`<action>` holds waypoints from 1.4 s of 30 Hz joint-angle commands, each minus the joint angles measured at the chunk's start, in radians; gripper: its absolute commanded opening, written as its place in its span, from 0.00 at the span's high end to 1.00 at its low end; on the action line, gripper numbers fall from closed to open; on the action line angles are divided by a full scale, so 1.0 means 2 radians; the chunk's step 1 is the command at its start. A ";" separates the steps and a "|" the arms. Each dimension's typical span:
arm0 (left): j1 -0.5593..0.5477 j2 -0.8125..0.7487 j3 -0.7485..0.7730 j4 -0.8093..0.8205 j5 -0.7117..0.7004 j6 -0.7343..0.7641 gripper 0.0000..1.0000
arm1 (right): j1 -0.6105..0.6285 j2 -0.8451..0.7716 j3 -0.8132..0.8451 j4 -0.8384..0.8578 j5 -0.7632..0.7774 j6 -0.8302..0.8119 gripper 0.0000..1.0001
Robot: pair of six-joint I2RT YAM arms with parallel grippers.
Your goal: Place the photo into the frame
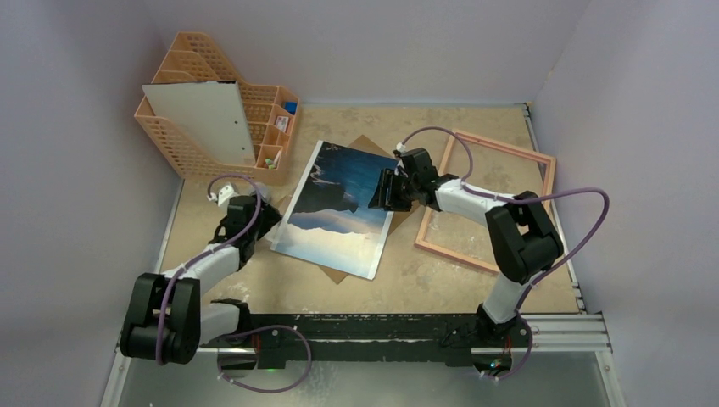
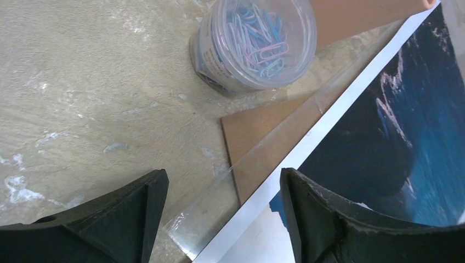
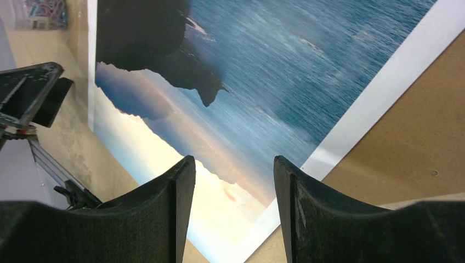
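Note:
The photo (image 1: pixel 339 208) lies picture side up in the middle of the table, on a brown backing board (image 1: pixel 363 144). A clear sheet (image 2: pixel 208 213) sticks out under its left edge. The peach-pink frame (image 1: pixel 449 254) lies flat and empty to the right of the photo. My left gripper (image 1: pixel 270 219) is open and empty, its jaws astride the photo's left edge (image 2: pixel 222 189). My right gripper (image 1: pixel 379 193) is open and empty, low over the photo's right edge (image 3: pixel 233 170). The photo fills most of the right wrist view (image 3: pixel 263 66).
An orange mesh file rack (image 1: pixel 254 127) holding a white board (image 1: pixel 203 119) stands at the back left. A clear tub of paper clips (image 2: pixel 255 44) sits just beyond the left gripper. Walls close in on both sides. The metal base rail (image 1: pixel 560 331) runs along the near edge.

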 commanded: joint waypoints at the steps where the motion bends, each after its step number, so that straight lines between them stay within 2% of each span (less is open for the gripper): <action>1: 0.039 0.007 -0.010 -0.016 0.121 -0.002 0.22 | 0.000 0.011 0.015 -0.027 0.047 -0.019 0.42; 8: 0.064 0.036 -0.009 -0.024 0.225 0.006 0.26 | 0.001 0.046 0.042 -0.067 0.113 -0.044 0.42; 16: 0.064 0.045 -0.026 -0.011 0.232 0.030 0.27 | -0.001 0.090 0.068 -0.098 0.148 -0.059 0.41; 22: 0.063 0.049 -0.033 -0.008 0.273 0.020 0.27 | 0.000 0.099 0.077 -0.101 0.164 -0.060 0.41; 32: 0.063 0.011 -0.039 -0.079 0.268 -0.009 0.28 | -0.007 0.140 0.112 -0.095 0.212 -0.052 0.43; 38: 0.061 -0.006 -0.052 -0.152 0.197 -0.019 0.20 | -0.017 0.153 0.120 -0.086 0.228 -0.077 0.42; 42: 0.056 -0.005 -0.058 -0.145 0.226 -0.027 0.19 | -0.018 0.155 0.123 -0.081 0.219 -0.078 0.42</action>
